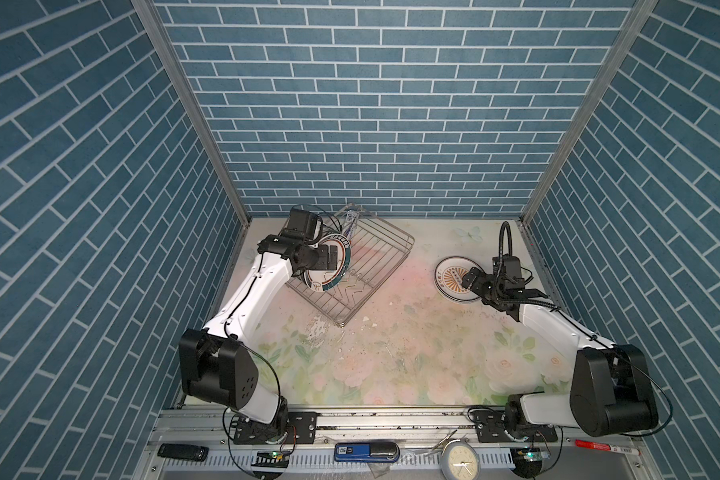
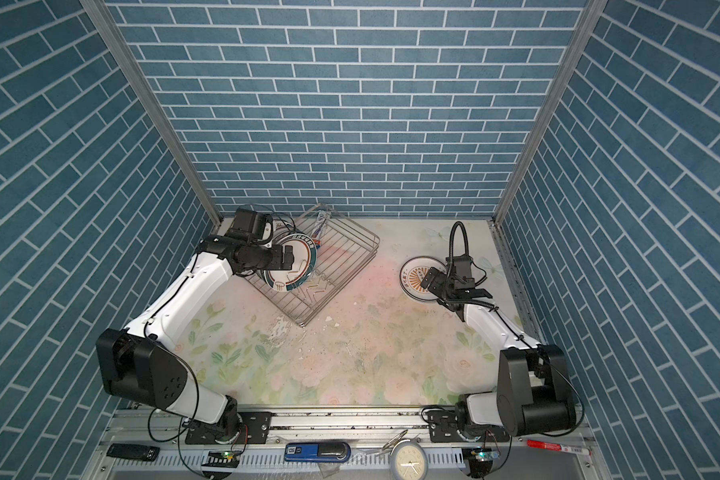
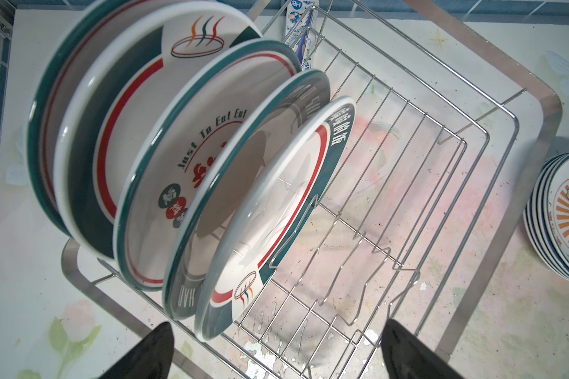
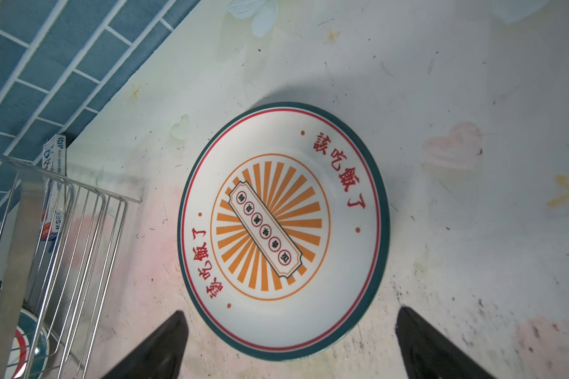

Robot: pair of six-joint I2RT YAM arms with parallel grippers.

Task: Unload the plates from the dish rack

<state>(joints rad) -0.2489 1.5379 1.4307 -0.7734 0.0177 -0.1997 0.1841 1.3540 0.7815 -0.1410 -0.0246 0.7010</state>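
Five plates [image 3: 165, 131] upright in the dish rack [image 3: 493, 259], just ahead of left claw [image 3: 276, 323], jaws wide, holding nothing. Right claw [image 4: 289, 310] also wide and empty, plate stack [image 4: 283, 229] right under it.

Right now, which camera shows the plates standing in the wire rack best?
The left wrist view: the racked plates fill it, standing on edge in the dish rack, patterns readable. In both top views the left arm covers much of them. The right wrist view catches only a sliver behind the rack's wires.
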